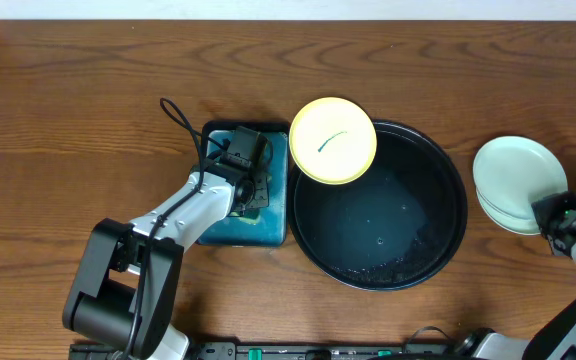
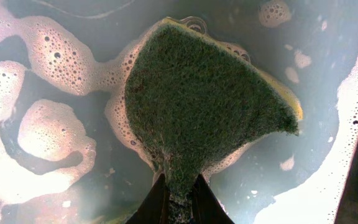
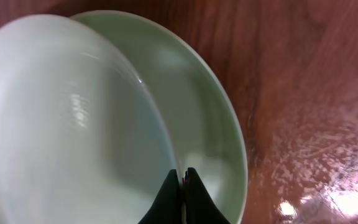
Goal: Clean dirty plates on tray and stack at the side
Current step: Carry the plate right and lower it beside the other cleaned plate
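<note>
My left gripper (image 2: 180, 186) pinches the sponge (image 2: 197, 99) in suds (image 2: 48, 56) for soap. My right gripper (image 3: 182, 177) nips the top plate (image 3: 67, 118) by its rim, to stack it.

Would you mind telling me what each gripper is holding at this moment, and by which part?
The left gripper pinches the green sponge by its narrow lower end. The right gripper pinches the upper pale plate by its rim.

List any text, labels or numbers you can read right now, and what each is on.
None readable.
The yellow plate carries only a teal smear, no writing.
The tray, mint plates and sponge are unmarked.
A small green spot on the rail at the bottom edge is too small to read.
</note>
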`<state>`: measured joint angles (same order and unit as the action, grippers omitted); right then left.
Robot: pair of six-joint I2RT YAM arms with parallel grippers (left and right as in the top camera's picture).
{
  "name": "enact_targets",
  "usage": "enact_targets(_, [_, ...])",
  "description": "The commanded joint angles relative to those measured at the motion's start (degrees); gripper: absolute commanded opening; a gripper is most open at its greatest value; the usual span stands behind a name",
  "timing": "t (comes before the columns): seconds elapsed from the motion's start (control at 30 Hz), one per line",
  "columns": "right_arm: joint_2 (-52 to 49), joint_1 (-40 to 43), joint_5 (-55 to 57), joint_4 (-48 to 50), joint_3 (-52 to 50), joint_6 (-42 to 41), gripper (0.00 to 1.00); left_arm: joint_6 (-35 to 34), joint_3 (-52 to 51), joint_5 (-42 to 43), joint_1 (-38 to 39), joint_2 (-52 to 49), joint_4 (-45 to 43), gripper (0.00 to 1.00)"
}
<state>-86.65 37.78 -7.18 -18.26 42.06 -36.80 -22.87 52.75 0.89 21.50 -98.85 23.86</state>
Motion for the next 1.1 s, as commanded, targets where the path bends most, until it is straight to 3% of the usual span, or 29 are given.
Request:
enact_targets(0.0, [-1.66,0.42,-2.38,0.81,0.87,-0.90,0.01,-0.31,-1.97,0.17,0.11,-4.26,0.28,0.07])
enact_targets(0.13, [-1.79,0.37,-6.62,2.51,0.87,-0.35,0.43,-0.31,-1.97,0.17,0.11,-4.26,0.28,0.08])
enact_targets(0.2, [-1.79,0.33,-10.08,3.15,0.87,-0.17,0.54,-0.31,-1.97,0.17,0.11,-4.26,0.28,0.08])
enact_targets(0.47, [-1.79,-4.00,-17.25,5.33,0.87,5.53,0.57,-0.33,-1.97,0.17,0.11,-4.26,0.31,0.08])
enact_targets(0.57, [-1.79,-7.61,-17.07,6.12,0.87,8.74,0.56,-0.31,-1.97,0.17,0.11,-4.26,0.33,0.08])
enact_targets(0.77, [-1.79,-11.76,-12.55,5.11,0.87,10.32,0.44,-0.31,-1.97,0.17,0.11,-4.26,0.96,0.07])
enact_targets(0.93, [-1.75,-11.87,-12.79,5.16,0.87,10.27,0.23,-0.31,-1.97,0.17,0.11,-4.26,0.92,0.08])
enact_targets(1.03, [-1.75,-11.87,-12.76,4.81,0.87,10.29,0.01,-0.31,-1.97,0.17,0.11,-4.26,0.92,0.08])
enact_targets(1.07, [-1.75,-11.85,-12.74,4.31,0.87,10.27,0.01,-0.31,-1.97,0.17,0.11,-4.26,0.92,0.08])
